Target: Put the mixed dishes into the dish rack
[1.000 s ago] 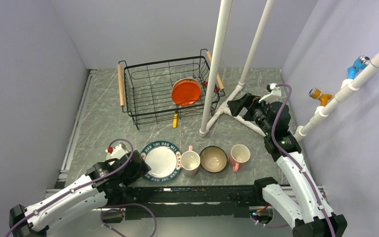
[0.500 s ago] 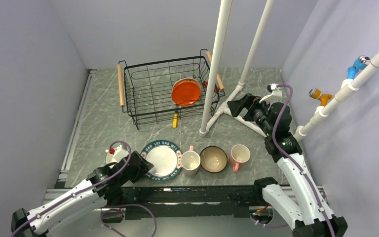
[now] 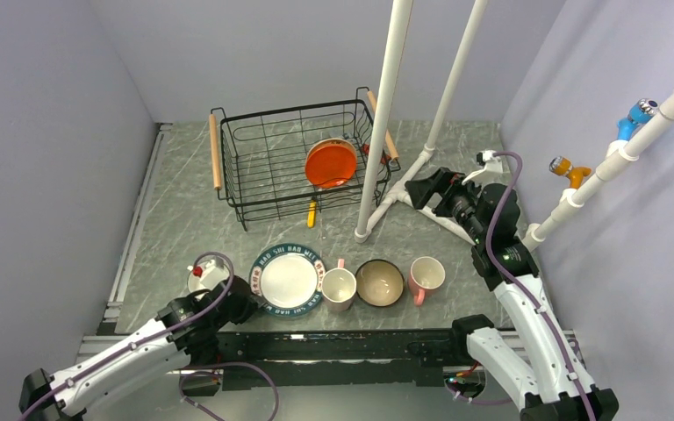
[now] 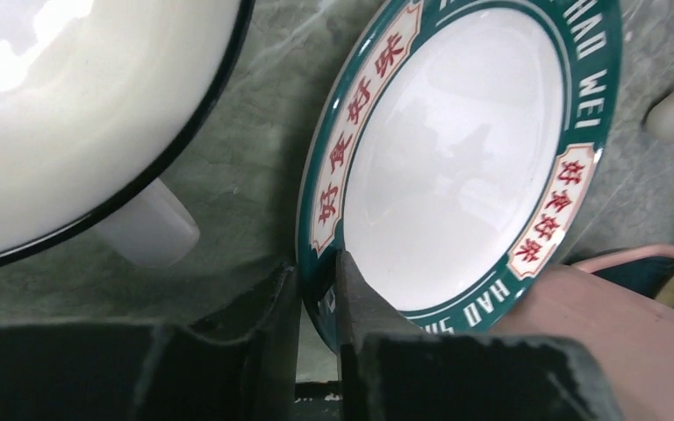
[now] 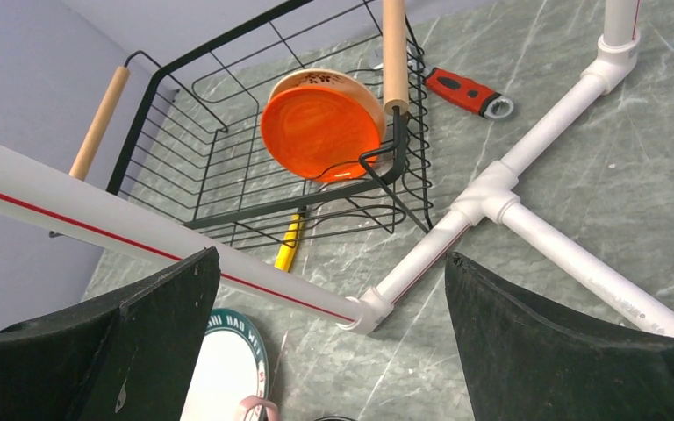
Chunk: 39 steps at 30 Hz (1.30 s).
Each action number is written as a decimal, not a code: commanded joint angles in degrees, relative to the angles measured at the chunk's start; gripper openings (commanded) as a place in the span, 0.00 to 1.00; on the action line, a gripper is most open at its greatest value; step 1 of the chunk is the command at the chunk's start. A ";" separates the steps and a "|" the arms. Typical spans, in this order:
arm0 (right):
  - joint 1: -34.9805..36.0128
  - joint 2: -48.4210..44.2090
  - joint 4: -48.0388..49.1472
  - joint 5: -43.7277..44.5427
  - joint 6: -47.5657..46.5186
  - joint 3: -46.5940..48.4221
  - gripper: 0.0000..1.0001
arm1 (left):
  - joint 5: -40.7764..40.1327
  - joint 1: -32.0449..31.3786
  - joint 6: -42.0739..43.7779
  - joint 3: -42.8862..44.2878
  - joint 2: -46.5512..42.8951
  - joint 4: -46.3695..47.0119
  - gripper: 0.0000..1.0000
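Note:
The big plate (image 3: 288,281) with a dark green lettered rim lies near the table's front edge. My left gripper (image 3: 244,300) is shut on its near-left rim, and in the left wrist view the rim (image 4: 316,263) sits between the two fingers. The white handled cup (image 3: 204,274) is just left of it. To the plate's right stand a pink mug (image 3: 338,287), the tan-inside bowl (image 3: 379,282) and a second pink mug (image 3: 426,276). The dish rack (image 3: 217,151) at the back holds the orange-bottomed cream dish (image 3: 331,164) on edge. My right gripper (image 3: 421,189) hangs open over bare table, right of the rack.
A white pipe frame (image 3: 384,114) rises just right of the rack, and its foot pieces (image 5: 491,189) lie on the table. A yellow tool (image 3: 312,213) sticks out under the rack's front. A red-handled tool (image 5: 461,90) lies behind the rack's right handle.
My left gripper has closed onto the plate's rim, and the arm has moved only a little; the white cup is still partly hidden. The right arm has barely moved.

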 commanded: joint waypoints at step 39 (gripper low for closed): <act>0.40 13.44 -17.17 6.85 -3.18 12.41 1.00 | -2.26 -0.20 18.24 36.11 -12.40 -11.51 0.00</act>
